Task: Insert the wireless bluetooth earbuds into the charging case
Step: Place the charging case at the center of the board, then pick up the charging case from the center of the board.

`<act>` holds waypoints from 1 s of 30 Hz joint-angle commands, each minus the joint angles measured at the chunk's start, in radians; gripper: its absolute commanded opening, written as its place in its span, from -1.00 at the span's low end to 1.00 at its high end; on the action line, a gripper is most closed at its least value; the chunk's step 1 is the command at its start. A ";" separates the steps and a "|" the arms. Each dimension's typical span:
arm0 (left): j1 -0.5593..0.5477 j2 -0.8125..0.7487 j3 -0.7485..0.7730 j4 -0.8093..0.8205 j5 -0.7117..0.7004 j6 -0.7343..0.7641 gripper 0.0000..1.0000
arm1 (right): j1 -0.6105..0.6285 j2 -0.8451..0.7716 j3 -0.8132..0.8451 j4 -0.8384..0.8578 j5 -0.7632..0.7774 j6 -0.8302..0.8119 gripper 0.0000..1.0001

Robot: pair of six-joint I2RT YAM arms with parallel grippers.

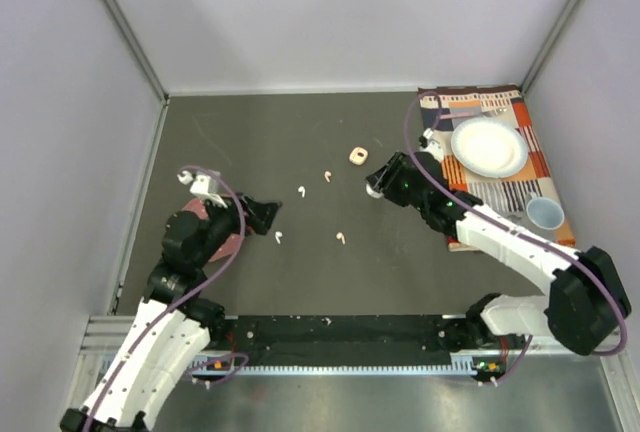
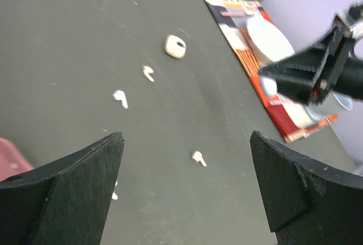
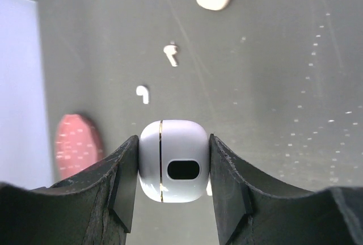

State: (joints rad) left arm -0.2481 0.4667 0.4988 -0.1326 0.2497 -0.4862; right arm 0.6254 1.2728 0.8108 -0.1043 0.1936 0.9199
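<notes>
grips a small white charging case (image 3: pixel 170 168) in the right gripper (image 3: pixel 173 142), one black finger pressed against each side, jaws roughly half closed. shows a thin gold seam and a dark oval on the case's near face. places that gripper over the dark table (image 1: pixel 250 142), right of centre, near a peach charging case (image 1: pixel 357 156) lying flat.

spreads the left gripper (image 2: pixel 186 137) wide with nothing between its fingers, high over the table's left half.

counts four loose earbuds (image 1: pixel 302 191) on the table between the two grippers, each apart from the others: that white one, a peach earbud (image 1: pixel 328 176) closest to the peach case, a second white earbud (image 1: pixel 279 237) nearest the left gripper, a second peach earbud (image 1: pixel 342 238) toward the near edge.

further out: a pink disc (image 3: pixel 76 146) under the left arm, and a patterned placemat (image 1: pixel 540 167) at the far right, bearing a white plate (image 1: pixel 489 146) and a pale blue cup (image 1: pixel 545 213).
</notes>
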 commanded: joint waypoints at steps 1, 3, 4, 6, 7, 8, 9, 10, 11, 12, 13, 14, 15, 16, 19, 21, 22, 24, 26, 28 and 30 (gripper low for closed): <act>-0.224 0.006 -0.046 0.240 -0.137 -0.036 0.98 | -0.001 -0.067 -0.013 0.091 -0.031 0.131 -0.61; -0.357 0.050 -0.058 0.290 -0.240 -0.025 0.98 | 0.000 -0.090 -0.015 0.097 -0.034 0.161 -0.61; -0.393 0.068 -0.078 0.330 -0.277 -0.026 0.98 | -0.001 -0.096 -0.013 0.127 -0.040 0.169 -0.61; -0.481 0.130 -0.100 0.457 -0.323 -0.035 0.98 | 0.000 -0.108 -0.010 0.130 -0.045 0.184 -0.60; -0.508 0.153 -0.114 0.497 -0.334 -0.038 0.98 | 0.002 -0.110 -0.010 0.133 -0.046 0.189 -0.60; -0.534 0.212 -0.114 0.568 -0.346 -0.038 0.98 | 0.002 -0.113 -0.010 0.140 -0.052 0.198 -0.60; -0.587 0.245 -0.111 0.596 -0.381 -0.035 0.97 | 0.003 -0.115 -0.010 0.140 -0.057 0.204 -0.60; -0.612 0.316 -0.099 0.617 -0.403 -0.023 0.96 | 0.004 -0.121 -0.010 0.141 -0.066 0.211 -0.60; -0.638 0.354 -0.089 0.660 -0.427 -0.019 0.93 | 0.008 -0.125 -0.010 0.144 -0.069 0.220 -0.60; -0.676 0.387 -0.077 0.678 -0.470 -0.015 0.89 | 0.011 -0.128 -0.012 0.144 -0.071 0.224 -0.60; -0.694 0.450 -0.059 0.706 -0.501 -0.015 0.87 | 0.014 -0.135 -0.009 0.146 -0.068 0.226 -0.60; -0.709 0.479 -0.055 0.738 -0.523 -0.015 0.87 | 0.022 -0.138 -0.010 0.146 -0.065 0.235 -0.59; -0.729 0.506 -0.054 0.813 -0.538 -0.012 0.86 | 0.025 -0.139 -0.010 0.144 -0.063 0.240 -0.59; -0.737 0.556 -0.042 0.838 -0.573 -0.011 0.85 | 0.025 -0.147 -0.013 0.146 -0.068 0.252 -0.59; -0.758 0.633 -0.016 0.933 -0.608 0.006 0.80 | 0.030 -0.156 -0.021 0.147 -0.069 0.267 -0.58; -0.767 0.659 -0.003 0.981 -0.622 0.012 0.80 | 0.033 -0.170 -0.024 0.141 -0.062 0.275 -0.57; -0.769 0.682 0.001 1.011 -0.636 0.012 0.80 | 0.033 -0.173 -0.025 0.137 -0.060 0.280 -0.56; -0.772 0.704 0.015 1.039 -0.638 0.011 0.81 | 0.033 -0.187 -0.036 0.137 -0.056 0.281 -0.56; -0.773 0.737 0.032 1.061 -0.635 0.012 0.83 | 0.033 -0.196 -0.038 0.138 -0.060 0.283 -0.56; -0.775 0.774 0.067 1.056 -0.635 0.020 0.83 | 0.033 -0.199 -0.042 0.143 -0.068 0.284 -0.56; -0.780 0.793 0.087 1.048 -0.632 0.017 0.82 | 0.033 -0.199 -0.045 0.147 -0.075 0.284 -0.56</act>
State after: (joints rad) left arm -1.0176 1.2243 0.5213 0.8223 -0.3614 -0.4847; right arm 0.6460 1.1065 0.7700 -0.0067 0.1287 1.1912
